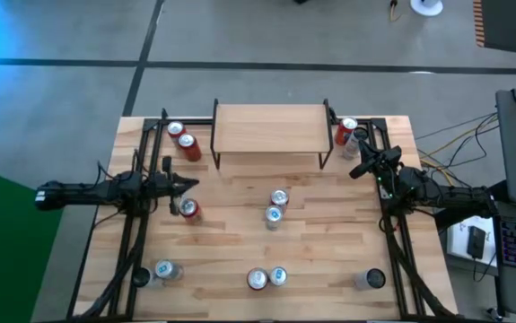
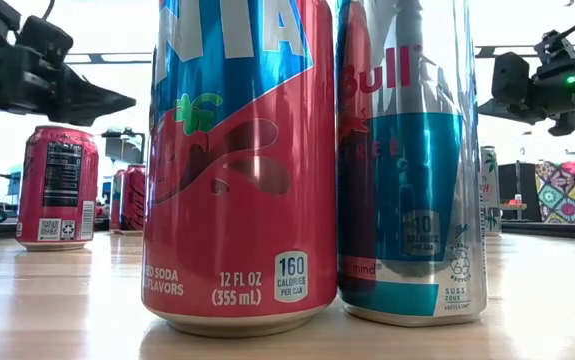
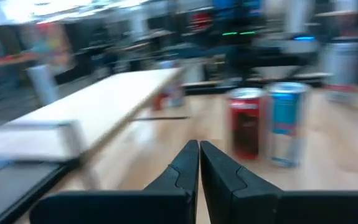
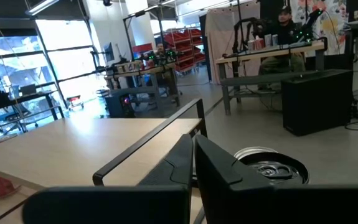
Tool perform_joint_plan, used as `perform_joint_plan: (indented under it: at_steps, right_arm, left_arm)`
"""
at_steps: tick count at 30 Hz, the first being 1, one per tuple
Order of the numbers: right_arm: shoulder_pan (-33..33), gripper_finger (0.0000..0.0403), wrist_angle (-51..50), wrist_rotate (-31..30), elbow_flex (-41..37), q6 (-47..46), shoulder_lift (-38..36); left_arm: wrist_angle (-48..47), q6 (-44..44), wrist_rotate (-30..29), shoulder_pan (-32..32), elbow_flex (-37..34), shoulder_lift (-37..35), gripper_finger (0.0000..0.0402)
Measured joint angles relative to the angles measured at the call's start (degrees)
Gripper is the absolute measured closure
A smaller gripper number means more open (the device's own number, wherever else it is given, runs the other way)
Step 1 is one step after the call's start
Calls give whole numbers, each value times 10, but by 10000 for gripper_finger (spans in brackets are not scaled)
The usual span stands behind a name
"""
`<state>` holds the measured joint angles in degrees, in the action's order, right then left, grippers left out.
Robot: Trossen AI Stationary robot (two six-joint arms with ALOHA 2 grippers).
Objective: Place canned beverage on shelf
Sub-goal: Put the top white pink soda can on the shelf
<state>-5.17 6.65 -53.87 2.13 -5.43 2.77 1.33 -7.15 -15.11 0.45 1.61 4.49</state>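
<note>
In the high view the left arm reached in level from the left edge of the frame, its left gripper point(image 1: 188, 185) at centre-left with the fingers pressed together on nothing, the tips hanging just above a red can point(image 1: 188, 209). The left wrist view showed those fingers point(image 3: 188, 163) meeting in a thin seam. The right arm came in from the right edge and angled up-left; the right gripper point(image 1: 358, 168) sat at upper right, fingers likewise closed and empty, near the right end of the shelf point(image 1: 269, 128).

The shelf stood at top centre of the table point(image 1: 231, 242), its light plank top bare. Two red cans point(image 1: 183, 142) stood to its left at upper left; a red can and a silver one point(image 1: 348, 135) stood touching at its right end, just beside the right gripper. A silver can top point(image 4: 272, 167) showed right under that gripper's fingers in the right wrist view.

Two silver-topped cans point(image 1: 275, 206) stood together in the middle of the frame, between the grippers and below the shelf. Along the bottom stood two cans together point(image 1: 164, 269) at lower left, a red-and-blue pair point(image 1: 266, 278) at bottom centre and a dark-topped can point(image 1: 373, 279) at lower right. That pair filled the low view, the red can point(image 2: 237, 160) touching the blue-and-silver one point(image 2: 407, 160).
</note>
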Motion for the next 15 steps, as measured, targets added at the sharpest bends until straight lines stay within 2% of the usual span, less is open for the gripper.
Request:
perform_joint_plan:
  at_steps: [3, 7, 11, 15]
  right_arm:
    - [-1, 394, 0, -1, 0, 0, 0]
    - [-1, 394, 0, -2, 0, 0, 0]
    - [-1, 394, 0, -2, 0, 0, 0]
    - [-1, 394, 0, -2, 0, 0, 0]
  left_arm:
    - [2, 5, -51, 0, 0, 0, 402]
    - [4, 5, -68, 0, 0, 0, 402]
    - [1, -1, -109, 0, 1, 7, 402]
    - [0, 0, -114, 0, 1, 8, 402]
